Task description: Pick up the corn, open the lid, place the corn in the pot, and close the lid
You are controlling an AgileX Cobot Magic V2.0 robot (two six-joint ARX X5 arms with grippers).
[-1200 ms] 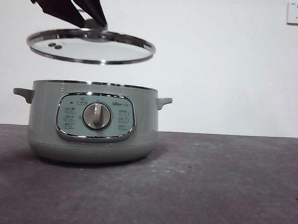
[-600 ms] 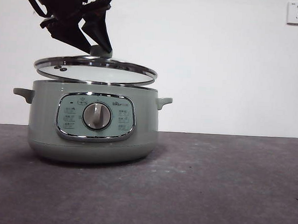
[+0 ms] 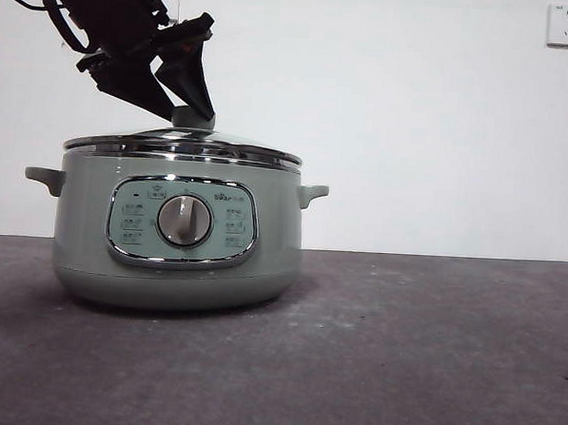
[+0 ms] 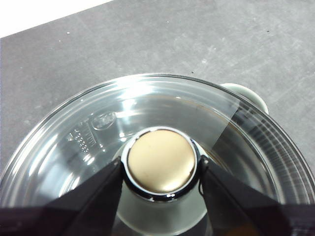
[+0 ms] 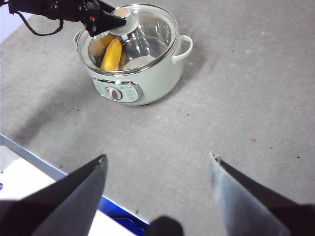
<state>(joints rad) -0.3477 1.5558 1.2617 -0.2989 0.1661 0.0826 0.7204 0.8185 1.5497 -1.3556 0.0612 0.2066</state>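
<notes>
Gripping the round glass lid [image 3: 183, 148] by its knob, left gripper [image 4: 160, 169] jaws clamp; right gripper [image 5: 157, 167] gapes empty.

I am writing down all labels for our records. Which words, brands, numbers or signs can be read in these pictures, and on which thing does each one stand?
None can be read.
Control panel of the pot: small brand mark and button labels, too blurred to read.
Glass lid: embossed stamp and marks, not legible.
Wall socket: tiny mark on top, too small to read.
</notes>
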